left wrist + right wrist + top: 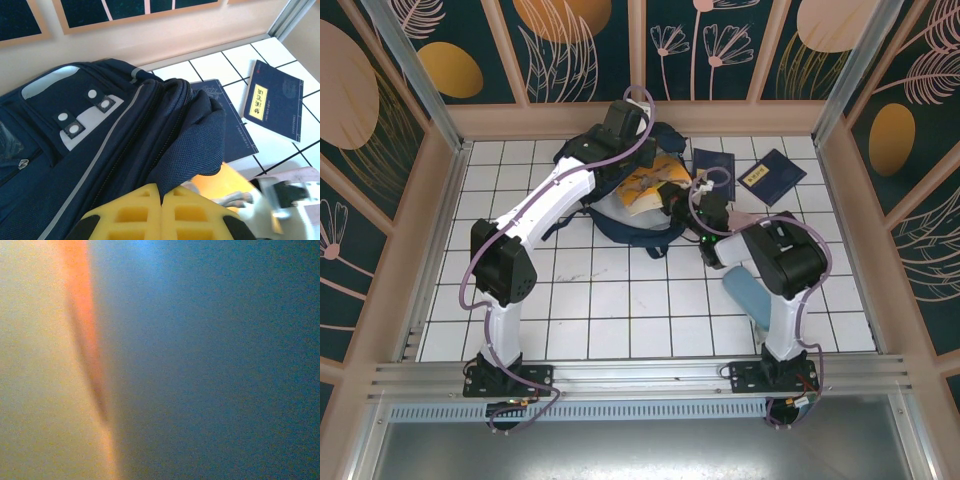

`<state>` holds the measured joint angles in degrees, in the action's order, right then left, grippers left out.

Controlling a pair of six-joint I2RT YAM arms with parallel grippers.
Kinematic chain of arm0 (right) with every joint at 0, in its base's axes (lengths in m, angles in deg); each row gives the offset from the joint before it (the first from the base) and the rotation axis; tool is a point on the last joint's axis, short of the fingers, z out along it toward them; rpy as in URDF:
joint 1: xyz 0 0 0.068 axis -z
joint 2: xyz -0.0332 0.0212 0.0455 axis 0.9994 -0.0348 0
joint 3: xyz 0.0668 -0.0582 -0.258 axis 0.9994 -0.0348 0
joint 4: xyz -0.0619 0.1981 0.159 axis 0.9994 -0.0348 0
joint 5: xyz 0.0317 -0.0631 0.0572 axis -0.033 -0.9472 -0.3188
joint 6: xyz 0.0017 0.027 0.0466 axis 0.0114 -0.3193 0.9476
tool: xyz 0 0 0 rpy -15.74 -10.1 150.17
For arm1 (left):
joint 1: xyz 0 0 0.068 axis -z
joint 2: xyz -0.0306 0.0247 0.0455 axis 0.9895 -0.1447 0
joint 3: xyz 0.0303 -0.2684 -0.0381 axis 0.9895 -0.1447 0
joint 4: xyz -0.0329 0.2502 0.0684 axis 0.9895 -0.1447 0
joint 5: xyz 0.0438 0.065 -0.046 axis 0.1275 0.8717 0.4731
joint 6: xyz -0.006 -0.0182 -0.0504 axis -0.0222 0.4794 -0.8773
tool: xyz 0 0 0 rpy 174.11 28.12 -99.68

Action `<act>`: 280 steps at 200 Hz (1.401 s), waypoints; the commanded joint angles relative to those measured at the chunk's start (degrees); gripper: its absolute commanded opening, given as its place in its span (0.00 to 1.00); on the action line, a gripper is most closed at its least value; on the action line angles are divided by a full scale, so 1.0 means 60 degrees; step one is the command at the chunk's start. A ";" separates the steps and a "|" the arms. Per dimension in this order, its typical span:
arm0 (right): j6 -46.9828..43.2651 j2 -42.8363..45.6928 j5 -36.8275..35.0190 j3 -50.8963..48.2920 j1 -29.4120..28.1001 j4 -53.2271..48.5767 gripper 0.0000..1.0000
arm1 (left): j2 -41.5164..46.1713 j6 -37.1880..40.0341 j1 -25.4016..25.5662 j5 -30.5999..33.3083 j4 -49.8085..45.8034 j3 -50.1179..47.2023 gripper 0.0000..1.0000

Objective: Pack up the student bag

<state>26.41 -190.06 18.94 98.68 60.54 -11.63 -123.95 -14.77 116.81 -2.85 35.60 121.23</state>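
Left wrist: student bag [90, 150] lies close below the camera. The left gripper [160, 192] has its yellow fingers pressed together, with a bag fabric fold touching the tips; can't tell if it's pinched. Right of the bag is a navy booklet [274, 102] with a yellow label, print too small to read. A second navy booklet [227, 125] is partly under the bag's flap. Top external adds: bag at far centre of the tiled table [620, 310], right gripper [672, 198] at its mouth beside an orange book [648, 178]. Right wrist: blurred cream, orange and blue; jaws closed, on what I can't tell.
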 commanded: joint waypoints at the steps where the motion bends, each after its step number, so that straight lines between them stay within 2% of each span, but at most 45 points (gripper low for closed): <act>1: 0.0294 -0.0254 0.0127 0.0651 -0.0212 0.1012 0.00 | 0.0220 0.0100 -0.0055 -0.0135 0.0900 0.0449 0.03; 17: 0.0520 -0.0484 0.0120 0.0778 -0.0297 0.1169 0.00 | 0.0229 0.0093 -0.0050 -0.0135 0.0904 0.0418 0.03; 40: 0.0194 -0.0774 0.0119 0.1342 -0.0258 -0.0041 0.00 | 0.0217 0.0092 -0.0054 -0.0194 0.0897 0.0380 0.03; 63: 0.0228 -0.1486 -0.0171 0.1898 -0.0155 -0.0420 0.00 | 0.0260 0.0070 -0.0048 -0.0247 0.0896 0.0318 0.03; 122: -0.0316 -0.3146 -0.0744 0.4742 -0.0120 -0.2688 0.01 | 0.0418 0.0016 -0.0040 -0.0384 0.0926 -0.0016 0.03; 145: -0.0219 -0.3616 -0.0649 0.5506 -0.0106 -0.3460 0.05 | 0.0522 -0.0009 -0.0044 -0.0403 0.0983 -0.0237 0.03; 154: -0.0188 -0.3596 -0.0553 0.5500 -0.0082 -0.3515 0.14 | 0.0554 0.0004 -0.0040 -0.0379 0.1013 -0.0319 0.03; 181: -0.0306 -0.2545 -0.0327 0.4208 0.0027 -0.3454 0.48 | 0.0614 -0.0045 -0.0041 -0.0265 0.1111 -0.0472 0.03; 203: -0.0313 -0.1120 0.0235 0.2576 0.0285 -0.3745 0.64 | 0.0606 -0.0055 -0.0043 -0.0157 0.1171 -0.0543 0.03; 218: -0.0534 -0.0084 0.0689 0.1505 0.0469 -0.4289 0.68 | 0.0614 -0.0081 -0.0048 -0.0115 0.1255 -0.0657 0.03; 233: -0.1149 0.1048 0.0833 0.0573 0.0643 -0.5525 0.68 | 0.0665 -0.0075 -0.0041 -0.0071 0.1331 -0.0834 0.03; 261: -0.3106 0.2845 0.0112 -0.0412 0.1134 -0.8569 0.68 | 0.1072 -0.0109 -0.0056 0.0249 0.1507 -0.1641 0.03; 280: -0.4648 0.3538 -0.0598 -0.0204 0.1692 -1.0440 0.66 | 0.1526 -0.0116 -0.0069 0.0527 0.1639 -0.2423 0.03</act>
<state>13.12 -173.23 20.36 97.41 67.14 -54.69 -120.61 -14.81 116.83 -3.42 39.84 110.41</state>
